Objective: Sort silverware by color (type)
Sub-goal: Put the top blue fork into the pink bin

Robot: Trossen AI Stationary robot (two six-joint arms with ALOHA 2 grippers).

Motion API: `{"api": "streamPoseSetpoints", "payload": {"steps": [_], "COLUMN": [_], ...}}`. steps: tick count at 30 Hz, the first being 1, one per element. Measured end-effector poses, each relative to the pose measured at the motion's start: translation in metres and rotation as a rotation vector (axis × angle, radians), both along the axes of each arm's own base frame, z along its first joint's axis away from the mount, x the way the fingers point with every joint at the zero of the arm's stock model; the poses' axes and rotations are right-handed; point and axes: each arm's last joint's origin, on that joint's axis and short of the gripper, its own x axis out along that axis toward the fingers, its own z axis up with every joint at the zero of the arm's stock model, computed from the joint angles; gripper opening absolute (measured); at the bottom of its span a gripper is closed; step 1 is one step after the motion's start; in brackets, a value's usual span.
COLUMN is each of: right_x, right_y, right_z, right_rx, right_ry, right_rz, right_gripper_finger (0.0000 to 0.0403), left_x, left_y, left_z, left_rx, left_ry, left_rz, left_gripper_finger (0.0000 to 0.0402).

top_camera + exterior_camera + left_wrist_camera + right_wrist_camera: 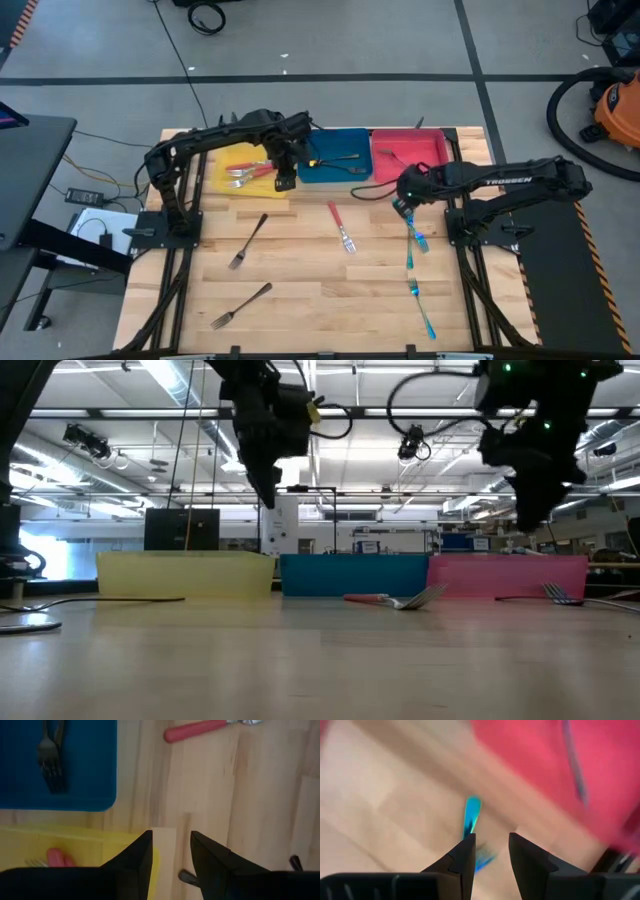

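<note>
Two dark grey metal forks (248,241) lie toward the table's (300,300) left edge, while the left gripper (285,180) hovers empty, fingers narrowly apart, at the yellow plastic bin's (225,158) front right corner (red-handled pieces already inside). Mid-table lies a red-handled fork (340,226), likely its next pickup. Rightward, the right gripper (402,207), slightly open and empty, hangs over a teal-handled fork (413,236) near the right edge, seemingly about to descend and pinch.

Yellow bin (232,160), blue bin (335,150), red-pink bin (410,148) in row on pale wood table (310,290).
Red-handled forks (250,172) in yellow bin.
Dark grey fork (345,158) in blue bin.
Red-handled fork (341,227) on wood.
Teal-handled forks (415,238) on wood.
All-grey forks (247,241) on wood.
Black left gripper (285,183); black right gripper (402,205).
</note>
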Motion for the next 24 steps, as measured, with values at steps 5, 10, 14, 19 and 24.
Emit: {"api": "streamPoseSetpoints", "payload": {"steps": [5,10,14,19,24], "right_x": [-0.009,-0.009,-0.008,-0.008,-0.008], "right_y": [0.003,0.009,0.018,0.033,0.041], "right_z": [-0.023,-0.025,-0.025,-0.025,-0.025], "right_rx": [0.104,0.206,0.259,0.282,0.229], "right_ry": [0.045,0.03,0.021,0.007,-0.011], "right_rz": [-0.048,-0.054,-0.054,-0.07,-0.072], "right_gripper_finger": [0.0125,0.0125,0.0125,0.0125,0.0125], "left_x": [-0.009,-0.021,-0.029,-0.039,-0.042], "left_y": [-0.003,-0.009,-0.014,-0.022,-0.029], "left_z": [-0.033,-0.052,-0.056,-0.05,-0.039], "left_rx": [-0.036,-0.059,-0.049,-0.018,0.032], "left_ry": [0.067,0.107,0.064,-0.042,-0.198], "left_rz": [0.032,0.054,0.079,0.094,0.094], "left_gripper_finger": [0.0132,0.0132,0.0132,0.0132,0.0132]}}
